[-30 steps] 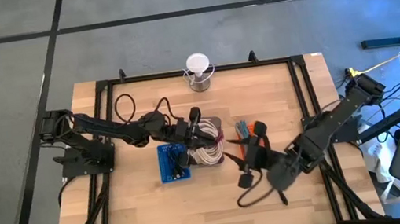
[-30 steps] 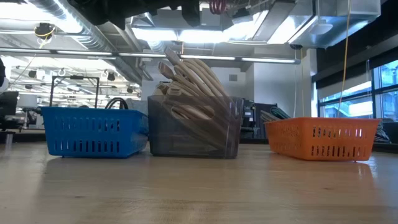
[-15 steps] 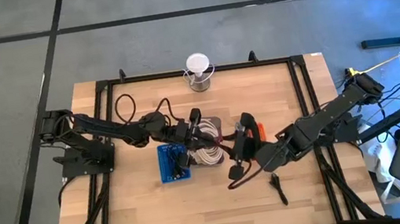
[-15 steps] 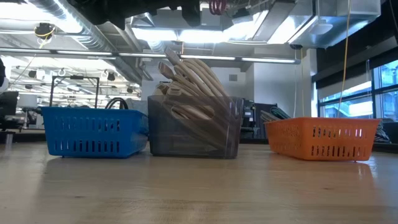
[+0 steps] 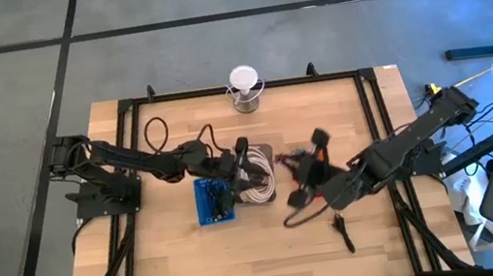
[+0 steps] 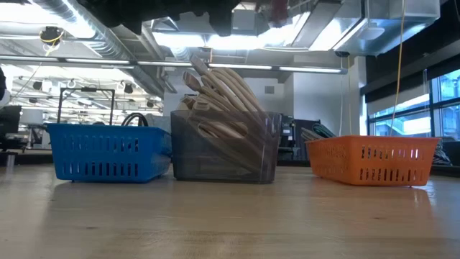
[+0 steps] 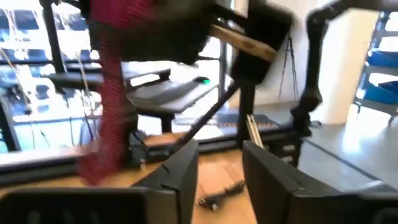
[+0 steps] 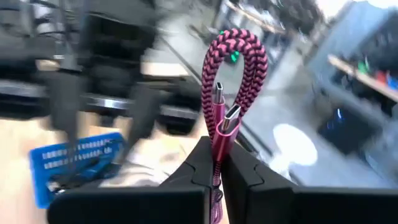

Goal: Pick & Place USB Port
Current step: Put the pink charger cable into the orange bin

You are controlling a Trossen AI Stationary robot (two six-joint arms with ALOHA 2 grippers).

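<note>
We see a pink braided cable [image 8: 227,74], folded into a loop with both plugs hanging, pinched in the closed right gripper [image 8: 216,163] above the table [image 5: 176,256], near the orange basket [image 6: 372,160]. The left gripper [image 7: 219,168], fingers parted and empty, hangs over the clear bin of pale cables [image 6: 224,146] beside the blue basket [image 5: 213,200].
</note>
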